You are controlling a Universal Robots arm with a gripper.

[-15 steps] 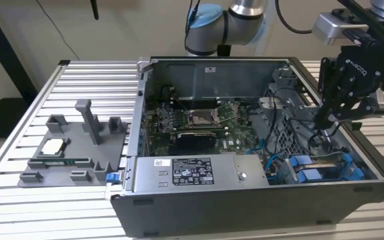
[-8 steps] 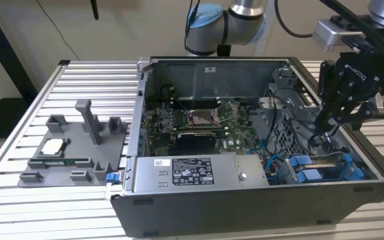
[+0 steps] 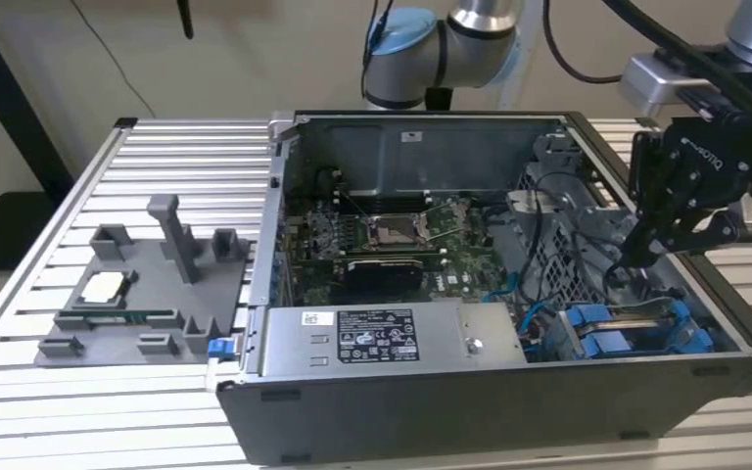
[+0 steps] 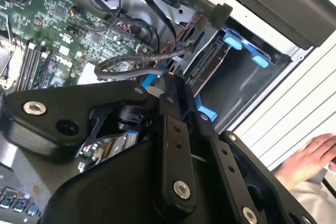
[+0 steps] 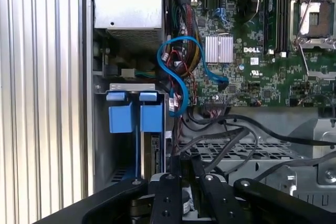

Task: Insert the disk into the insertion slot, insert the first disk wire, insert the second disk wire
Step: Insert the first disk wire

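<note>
The disk (image 3: 627,329), in its bright blue carrier (image 5: 128,117), sits inside the insertion slot (image 5: 103,145) at the case's corner on the exterior view's right. My gripper (image 3: 627,257) hangs above and just behind that bay. Its fingers (image 4: 173,124) are drawn together at the end of a grey disk wire (image 4: 126,70), which runs up to their tips in both wire-facing wrist views. A black wire with a black plug (image 4: 220,11) lies loose over the bay's top. A blue data wire (image 5: 173,72) loops beside the bay.
The open case holds the green motherboard (image 3: 390,235) and a silver power supply box (image 3: 376,338). A grey fixture tray (image 3: 141,294) lies on the slatted table to the exterior view's left. A person's hand (image 4: 310,156) rests on the table outside the case.
</note>
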